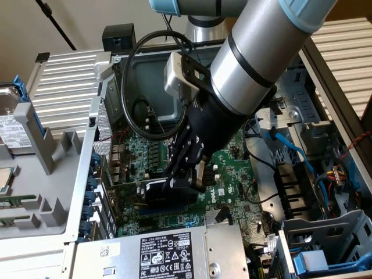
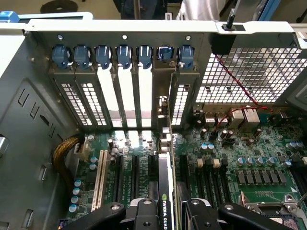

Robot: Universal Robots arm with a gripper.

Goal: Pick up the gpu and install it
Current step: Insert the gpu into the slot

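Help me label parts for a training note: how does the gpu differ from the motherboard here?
The gpu stands on edge, gripped by the claw; the motherboard lies flat against the case floor. The gpu is a small, narrow card; the motherboard is far larger. The gpu carries a black cooler; the motherboard shows slots and capacitors. Both are green boards.

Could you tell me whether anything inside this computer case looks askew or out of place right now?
Nothing stands out. The graphics card stands on edge over the motherboard, held in the gripper, its metal bracket lined up with the rear slot covers.
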